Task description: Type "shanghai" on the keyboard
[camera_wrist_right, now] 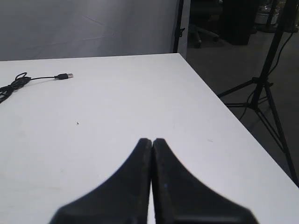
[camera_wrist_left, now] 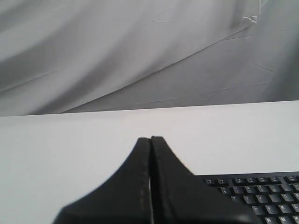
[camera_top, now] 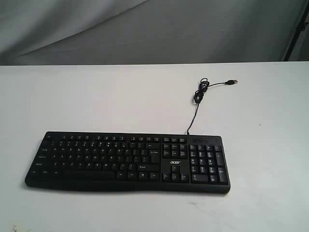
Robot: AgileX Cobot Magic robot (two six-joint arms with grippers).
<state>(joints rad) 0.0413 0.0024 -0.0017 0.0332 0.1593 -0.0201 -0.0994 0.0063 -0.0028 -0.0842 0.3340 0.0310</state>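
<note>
Your left gripper [camera_wrist_left: 150, 139] has its fingers pressed together, holding nothing, and it hangs off the left end of the keyboard [camera_top: 128, 162], touching no key. In the exterior view the keyboard lies flat on the white table [camera_top: 96, 92] toward 6 o'clock, letter keys at its 9 o'clock side and number pad at its 3 o'clock end. Its cable [camera_top: 195, 108] leaves the back edge toward 1 o'clock and ends in a loose, unplugged plug [camera_top: 233, 82]. Your right gripper [camera_wrist_right: 152, 140] is likewise closed and empty, over bare table well apart from the keys. Neither arm shows in the exterior view, so I judge typing unstarted: all eight letters remain.
</note>
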